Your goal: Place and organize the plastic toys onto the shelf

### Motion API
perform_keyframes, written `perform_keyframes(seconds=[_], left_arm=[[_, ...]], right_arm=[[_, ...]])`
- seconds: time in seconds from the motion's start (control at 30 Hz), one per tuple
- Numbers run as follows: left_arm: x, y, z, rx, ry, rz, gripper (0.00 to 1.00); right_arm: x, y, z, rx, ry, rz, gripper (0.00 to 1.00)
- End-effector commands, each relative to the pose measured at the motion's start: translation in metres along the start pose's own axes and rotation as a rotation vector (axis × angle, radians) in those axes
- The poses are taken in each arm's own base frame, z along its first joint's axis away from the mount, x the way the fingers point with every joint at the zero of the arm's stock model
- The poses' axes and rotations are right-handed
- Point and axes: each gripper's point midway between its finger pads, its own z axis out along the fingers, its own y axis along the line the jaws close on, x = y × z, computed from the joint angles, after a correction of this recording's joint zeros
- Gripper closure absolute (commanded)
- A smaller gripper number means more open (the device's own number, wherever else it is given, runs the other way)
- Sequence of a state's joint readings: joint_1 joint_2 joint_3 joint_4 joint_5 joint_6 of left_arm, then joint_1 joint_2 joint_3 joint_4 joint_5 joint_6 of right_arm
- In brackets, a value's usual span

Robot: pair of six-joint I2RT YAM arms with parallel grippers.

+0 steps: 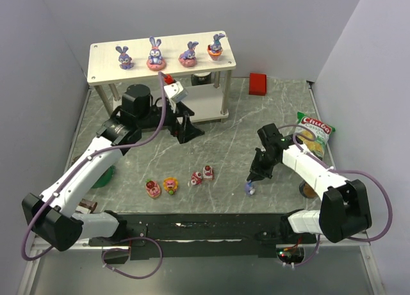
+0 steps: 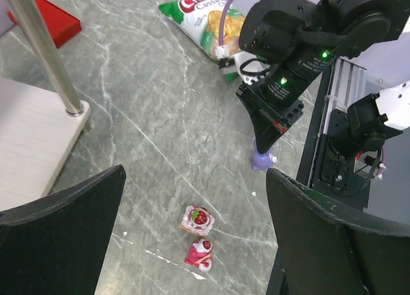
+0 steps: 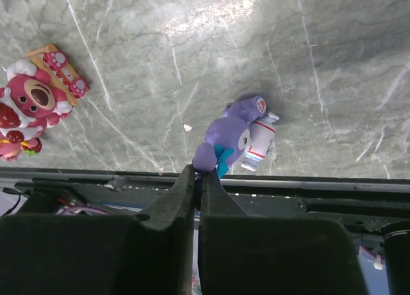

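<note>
Well, my right claw is clenched on one ear of the purple bunny, which lies on the counter at lower right of the top view. Left of it, four sweets sit in a loose row — none touched. My left claw hangs spread wide at mid-frame. Farthest off, the shelf carries four bunnies on its top board.

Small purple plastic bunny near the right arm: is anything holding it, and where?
Yes: the right gripper pinches the small purple plastic bunny figurine by the tip of one ear.
</note>
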State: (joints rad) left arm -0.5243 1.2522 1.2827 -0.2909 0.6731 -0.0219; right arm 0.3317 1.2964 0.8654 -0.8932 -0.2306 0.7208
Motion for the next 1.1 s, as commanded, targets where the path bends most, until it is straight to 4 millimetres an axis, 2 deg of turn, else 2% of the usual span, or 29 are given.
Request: perform_keyframes(seconds=[0.0, 0.1, 0.13, 0.17, 0.27, 0.3, 0.33, 0.37, 0.43, 0.53, 0.63, 0.8, 1.0, 1.07], left_arm=[[0.004, -0.004, 0.016, 0.004, -0.01, -0.013, 0.04], [0.011, -0.007, 0.032, -0.022, -0.01, -0.029, 0.04], [0.019, -0.007, 0.039, -0.045, 0.003, -0.037, 0.04], [0.017, -0.009, 0.045, -0.05, -0.017, -0.043, 0.04], [0.03, -0.011, 0.062, -0.098, -0.019, -0.075, 0.04], [0.027, -0.013, 0.066, -0.1, -0.042, -0.07, 0.04], [0.038, -0.022, 0.074, -0.088, -0.019, -0.077, 0.04], [0.035, -0.019, 0.078, -0.124, -0.042, -0.078, 0.04], [0.035, -0.03, 0.088, -0.111, -0.055, -0.074, 0.03], [0.033, -0.035, 0.101, -0.129, -0.09, -0.097, 0.01], [0.032, -0.034, 0.113, -0.163, -0.115, -0.116, 0.04], [0.027, -0.031, 0.129, -0.211, -0.143, -0.127, 0.15], [0.038, -0.034, 0.138, -0.226, -0.119, -0.142, 0.21], [0.04, -0.029, 0.138, -0.261, -0.122, -0.149, 0.24]], right_arm=[[-0.013, 0.014, -0.013, -0.028, -0.055, -0.017, 1.0], [-0.02, 0.027, -0.026, -0.062, -0.079, -0.023, 1.0], [-0.021, 0.03, -0.031, -0.069, -0.081, -0.018, 1.0], [-0.027, 0.038, -0.04, -0.09, -0.102, -0.019, 1.0], [-0.036, 0.054, -0.062, -0.133, -0.14, -0.01, 1.0], [-0.038, 0.059, -0.068, -0.145, -0.151, -0.01, 1.0], [-0.043, 0.067, -0.08, -0.166, -0.171, -0.004, 1.0], [-0.045, 0.07, -0.086, -0.175, -0.181, 0.0, 1.0], [-0.052, 0.082, -0.102, -0.209, -0.213, 0.007, 1.0], [-0.056, 0.095, -0.12, -0.258, -0.233, 0.024, 1.0], [-0.058, 0.108, -0.137, -0.322, -0.244, 0.051, 1.0], [-0.063, 0.123, -0.154, -0.394, -0.267, 0.083, 1.0], [-0.071, 0.129, -0.171, -0.446, -0.307, 0.11, 1.0], [-0.073, 0.132, -0.175, -0.463, -0.317, 0.111, 1.0]])
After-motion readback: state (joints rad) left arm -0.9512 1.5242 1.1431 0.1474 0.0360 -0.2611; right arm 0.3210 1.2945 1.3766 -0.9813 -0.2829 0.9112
